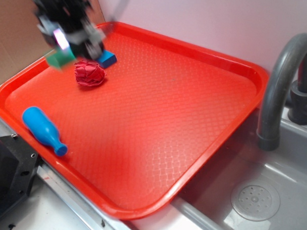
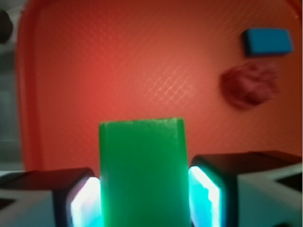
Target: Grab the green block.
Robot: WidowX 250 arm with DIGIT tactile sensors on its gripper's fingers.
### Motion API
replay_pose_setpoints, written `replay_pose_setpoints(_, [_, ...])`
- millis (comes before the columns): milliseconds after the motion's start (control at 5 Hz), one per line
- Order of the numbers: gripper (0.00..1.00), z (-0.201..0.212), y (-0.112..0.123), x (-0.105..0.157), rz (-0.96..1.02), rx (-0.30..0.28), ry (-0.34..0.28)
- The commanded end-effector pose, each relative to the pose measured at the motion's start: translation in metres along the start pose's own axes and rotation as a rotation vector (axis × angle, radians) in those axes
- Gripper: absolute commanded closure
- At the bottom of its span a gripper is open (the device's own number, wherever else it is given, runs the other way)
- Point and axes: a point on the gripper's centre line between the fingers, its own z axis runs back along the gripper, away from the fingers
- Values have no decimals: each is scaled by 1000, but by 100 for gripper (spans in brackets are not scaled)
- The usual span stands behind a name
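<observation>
The hand (image 2: 144, 198) pinches the green block (image 2: 142, 170) between its fingers. It hangs above the red tray (image 1: 193, 121), near the blue block (image 1: 108, 58).

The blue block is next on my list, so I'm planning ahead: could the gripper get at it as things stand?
Probably not yet. The gripper is shut on the green block, so its jaws are occupied. Otherwise the way looks free: the blue block lies uncovered on the red tray, apart from the red crumpled ball.
</observation>
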Motion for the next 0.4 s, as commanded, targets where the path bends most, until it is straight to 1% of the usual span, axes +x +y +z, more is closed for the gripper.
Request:
replay_pose_setpoints(0, [100,55,23,-1,179,-19,-201])
replay_pose_setpoints(200, [100,31,16,8,215,-8,-224])
